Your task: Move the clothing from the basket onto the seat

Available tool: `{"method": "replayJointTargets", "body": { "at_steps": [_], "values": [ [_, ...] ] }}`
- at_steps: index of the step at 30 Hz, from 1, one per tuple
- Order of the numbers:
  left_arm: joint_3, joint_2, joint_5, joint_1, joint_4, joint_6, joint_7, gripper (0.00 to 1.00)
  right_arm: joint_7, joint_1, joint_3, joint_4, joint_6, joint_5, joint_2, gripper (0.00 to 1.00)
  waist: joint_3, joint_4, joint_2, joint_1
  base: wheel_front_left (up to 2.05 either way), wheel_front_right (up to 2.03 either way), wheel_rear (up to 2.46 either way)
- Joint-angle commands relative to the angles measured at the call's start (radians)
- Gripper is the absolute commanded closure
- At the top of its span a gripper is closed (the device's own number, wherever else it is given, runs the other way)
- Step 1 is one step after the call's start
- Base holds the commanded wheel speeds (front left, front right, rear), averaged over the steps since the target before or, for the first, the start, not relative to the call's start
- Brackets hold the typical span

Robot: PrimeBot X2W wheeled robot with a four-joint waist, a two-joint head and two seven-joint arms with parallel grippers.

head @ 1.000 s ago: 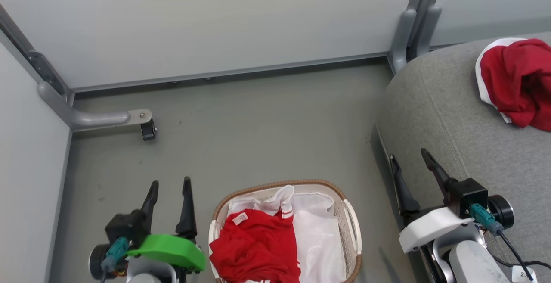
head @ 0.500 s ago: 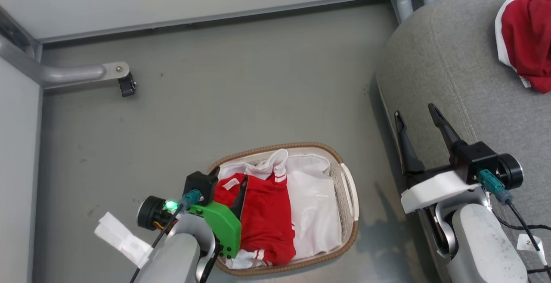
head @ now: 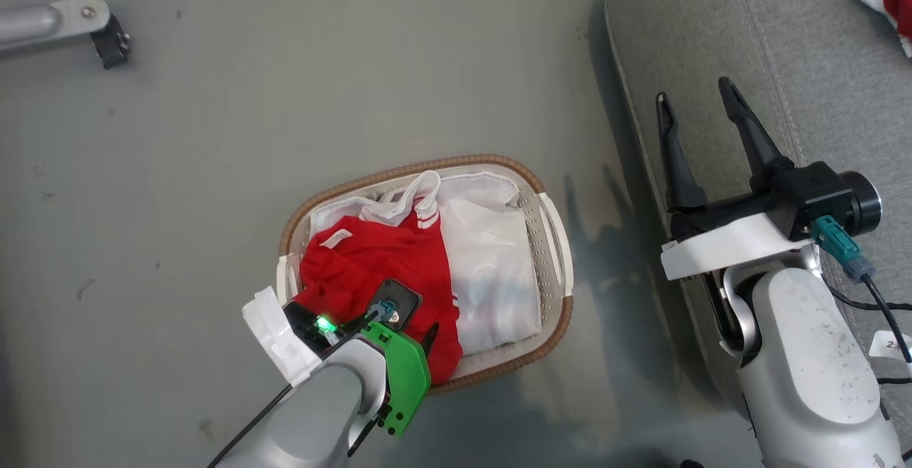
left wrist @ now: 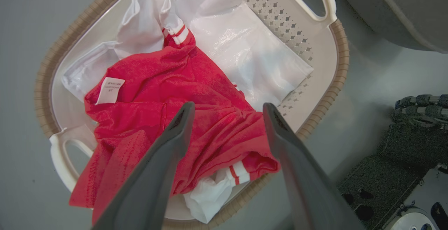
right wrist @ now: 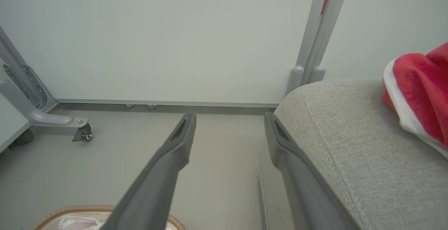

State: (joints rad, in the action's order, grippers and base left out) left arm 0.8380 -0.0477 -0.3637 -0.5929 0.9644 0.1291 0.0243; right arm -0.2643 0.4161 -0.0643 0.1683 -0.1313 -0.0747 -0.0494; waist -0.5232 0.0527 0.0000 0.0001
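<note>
Finding 1. The left pincer (left wrist: pixel 228 106) hangs directly over the basket (head: pixel 427 163), which stands on the floor (head: pixel 285 97) beside the seat (head: pixel 819 62). Its fingers are spread wide and hold nothing, and they point down at the red garment (left wrist: pixel 196 93). Whether the tips touch the cloth cannot be told. The wide spread appears chosen to straddle the bunched middle fold for a top-down pinch.

Finding 2. The red garment lies crumpled in the basket's left half, its white label (left wrist: pixel 110 90) turned up and one edge draped over the rim by a handle. A white sheet (head: pixel 491 261) lies beside it and partly beneath it. A deep pinch could gather both, so the bite is best kept shallow and on red cloth.

Finding 3. The right pincer (head: pixel 695 92) is likewise spread and empty. It is held over the seat's near edge, well apart from the basket, probably to keep clear.

Finding 4. A second red garment (right wrist: pixel 420 93) rests on the seat. The task is judged part done.
</note>
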Motion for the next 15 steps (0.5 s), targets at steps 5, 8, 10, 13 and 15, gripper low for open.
{"method": "replayJointTargets", "body": {
  "at_steps": [5,8,10,13,15],
  "values": [
    [0.070,-0.017,-0.047,-0.062,0.049,0.002,-0.014,0.00,0.000,0.041,-0.008,-0.018,0.001,-0.014,-0.002,0.00,-0.173,0.063,0.0000,-0.0001,0.00,0.00,0.00],
    [0.109,-0.025,-0.072,-0.080,0.073,0.002,-0.032,0.00,0.000,0.054,-0.008,-0.023,0.001,-0.017,-0.002,0.00,-0.201,0.065,0.0000,-0.0001,0.00,0.00,0.00],
    [0.135,-0.028,-0.091,-0.090,0.087,0.002,-0.053,0.00,0.000,0.059,-0.009,-0.024,0.001,-0.021,-0.002,0.00,-0.214,0.066,0.0000,-0.0001,0.00,0.00,0.00],
    [0.173,-0.035,-0.117,-0.108,0.103,0.002,-0.096,0.00,0.000,0.072,-0.013,-0.026,0.001,-0.025,-0.002,0.00,-0.232,0.066,0.0000,-0.0001,0.00,0.00,0.00],
    [0.191,-0.039,-0.134,-0.117,0.111,0.002,-0.119,0.00,0.000,0.076,-0.017,-0.026,0.001,-0.029,-0.002,0.00,-0.241,0.067,0.0000,-0.0001,0.00,0.00,0.00]
  ]
}}
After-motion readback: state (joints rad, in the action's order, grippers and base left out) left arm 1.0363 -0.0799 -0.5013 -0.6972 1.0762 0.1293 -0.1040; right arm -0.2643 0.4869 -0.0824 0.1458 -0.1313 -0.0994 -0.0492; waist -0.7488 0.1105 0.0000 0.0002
